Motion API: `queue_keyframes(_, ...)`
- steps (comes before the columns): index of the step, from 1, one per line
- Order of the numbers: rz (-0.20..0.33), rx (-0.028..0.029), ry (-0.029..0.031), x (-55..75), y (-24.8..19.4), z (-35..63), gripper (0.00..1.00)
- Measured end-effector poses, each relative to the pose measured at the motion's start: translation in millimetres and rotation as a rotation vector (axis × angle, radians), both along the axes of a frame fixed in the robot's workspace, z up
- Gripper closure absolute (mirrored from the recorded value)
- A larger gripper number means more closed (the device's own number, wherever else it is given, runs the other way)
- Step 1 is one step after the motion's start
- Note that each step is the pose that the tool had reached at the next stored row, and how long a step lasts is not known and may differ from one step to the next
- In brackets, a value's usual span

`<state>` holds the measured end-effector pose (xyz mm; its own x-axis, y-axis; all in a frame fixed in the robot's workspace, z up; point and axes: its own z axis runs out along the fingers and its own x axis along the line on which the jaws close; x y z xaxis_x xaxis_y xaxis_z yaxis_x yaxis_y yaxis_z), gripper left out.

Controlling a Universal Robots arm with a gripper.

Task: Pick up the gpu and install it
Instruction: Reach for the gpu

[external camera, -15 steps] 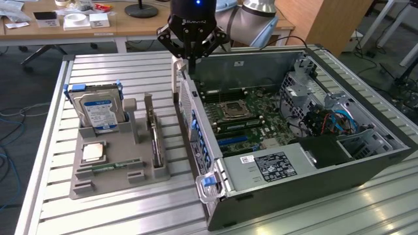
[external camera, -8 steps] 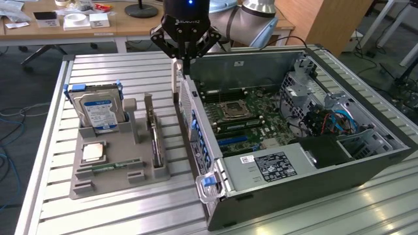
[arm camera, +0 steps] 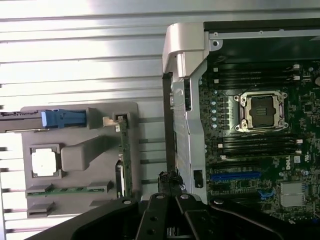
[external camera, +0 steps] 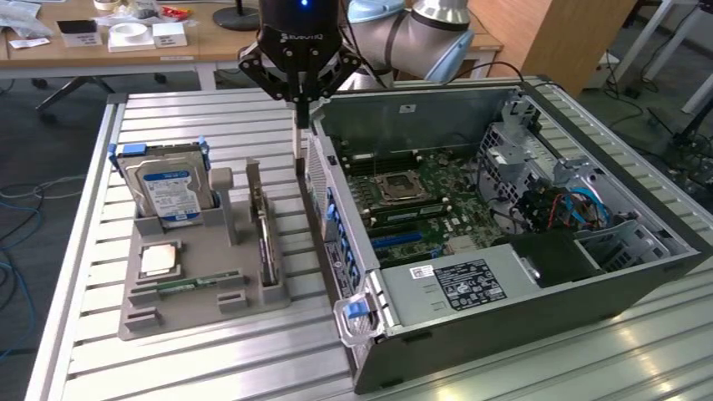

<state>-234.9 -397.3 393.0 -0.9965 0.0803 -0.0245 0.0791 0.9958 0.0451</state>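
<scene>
The gpu (external camera: 265, 244) stands on edge in a slot of the grey holder tray (external camera: 184, 316). It is a thin green card whose silver bracket end rises at the far end; in the wrist view the gpu (arm camera: 124, 155) shows edge-on. My gripper (external camera: 300, 165) hangs just beyond the card's far end, over the gap between the tray and the open computer case (external camera: 446, 322). Its long thin fingers are shut together and nothing shows between them. The gripper (arm camera: 170, 181) and its black linkages also show in the wrist view, beside the case wall.
The tray also holds a silver hard drive with a blue label (external camera: 167, 194), a CPU (external camera: 159, 259) and a RAM stick (external camera: 192, 284). The motherboard (arm camera: 250, 150) has a blue slot (arm camera: 235, 176). Everything sits on a slatted metal table (external camera: 223, 368).
</scene>
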Motion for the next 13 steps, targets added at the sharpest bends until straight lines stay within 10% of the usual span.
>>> queue_keyframes(13,-0.01,0.0,0.0,-27.9,1.4,-0.2,0.89)
